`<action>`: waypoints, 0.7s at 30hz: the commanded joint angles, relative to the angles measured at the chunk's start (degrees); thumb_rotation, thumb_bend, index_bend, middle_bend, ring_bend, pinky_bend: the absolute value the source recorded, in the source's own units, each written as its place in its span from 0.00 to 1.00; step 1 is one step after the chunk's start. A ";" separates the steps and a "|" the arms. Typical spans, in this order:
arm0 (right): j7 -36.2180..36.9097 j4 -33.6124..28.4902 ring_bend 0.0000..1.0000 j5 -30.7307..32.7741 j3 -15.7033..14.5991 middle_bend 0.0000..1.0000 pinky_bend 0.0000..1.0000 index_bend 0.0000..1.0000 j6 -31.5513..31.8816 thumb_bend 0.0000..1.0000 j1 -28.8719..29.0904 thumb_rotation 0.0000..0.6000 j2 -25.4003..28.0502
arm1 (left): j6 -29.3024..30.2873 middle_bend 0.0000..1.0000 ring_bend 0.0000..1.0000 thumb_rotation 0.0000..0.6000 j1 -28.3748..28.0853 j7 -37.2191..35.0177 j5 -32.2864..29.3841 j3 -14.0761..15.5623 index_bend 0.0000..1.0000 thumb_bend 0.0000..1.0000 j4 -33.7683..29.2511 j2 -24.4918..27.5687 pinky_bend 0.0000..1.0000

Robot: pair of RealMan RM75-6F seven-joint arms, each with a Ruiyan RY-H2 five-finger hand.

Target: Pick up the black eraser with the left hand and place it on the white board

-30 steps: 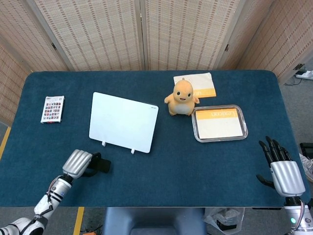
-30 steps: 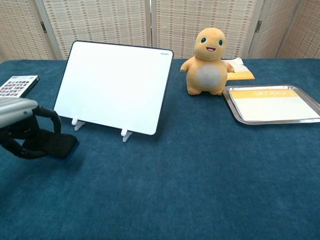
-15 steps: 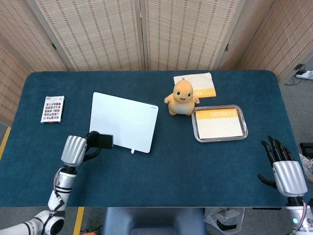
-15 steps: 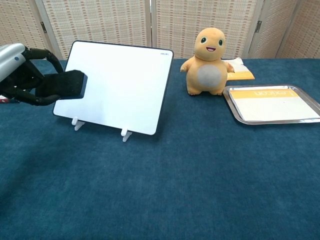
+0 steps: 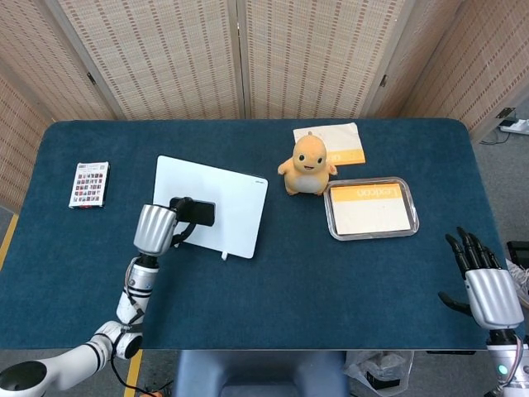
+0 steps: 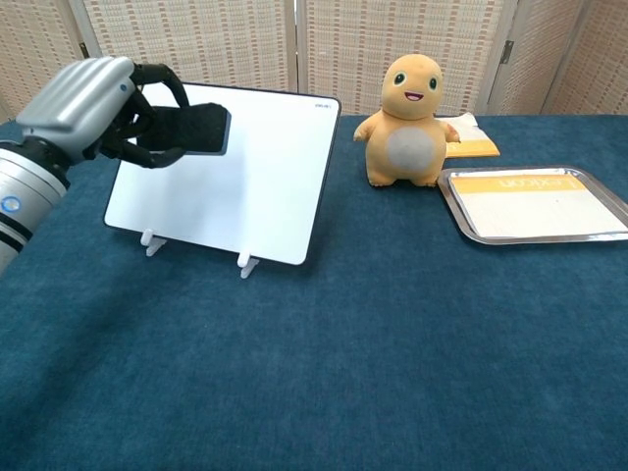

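Note:
My left hand [image 5: 157, 227] [image 6: 93, 110] grips the black eraser [image 5: 198, 212] [image 6: 199, 130] and holds it in front of the white board [image 5: 219, 194] [image 6: 255, 186], over its left half. The board leans back on small white feet. Whether the eraser touches the board's face I cannot tell. My right hand [image 5: 483, 285] hangs at the table's near right corner, its fingers spread and nothing in it; the chest view does not show it.
An orange plush toy [image 5: 307, 165] [image 6: 407, 123] stands right of the board, with a metal tray [image 5: 335, 223] [image 6: 451, 201] beside it and a yellow-and-white booklet [image 5: 343, 141] behind. A patterned card pack [image 5: 88, 184] lies at the far left.
My left hand has carried the eraser, already in its grip, further up and to the right, in front of the board. The right hand has barely moved.

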 commanded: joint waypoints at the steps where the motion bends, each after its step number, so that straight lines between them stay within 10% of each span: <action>1: 0.27 -0.06 0.00 0.00 -0.01 0.00 0.16 0.00 -0.04 0.15 0.01 1.00 0.15 | -0.82 1.00 1.00 1.00 -1.97 0.22 0.25 0.69 0.47 0.29 4.54 -2.78 1.00; 21: 0.70 -0.14 0.00 1.04 0.17 0.00 0.16 0.00 -0.62 0.15 0.06 1.00 0.57 | -4.50 1.00 1.00 1.00 -7.08 -8.41 -1.63 1.99 0.46 0.29 22.01 -10.27 1.00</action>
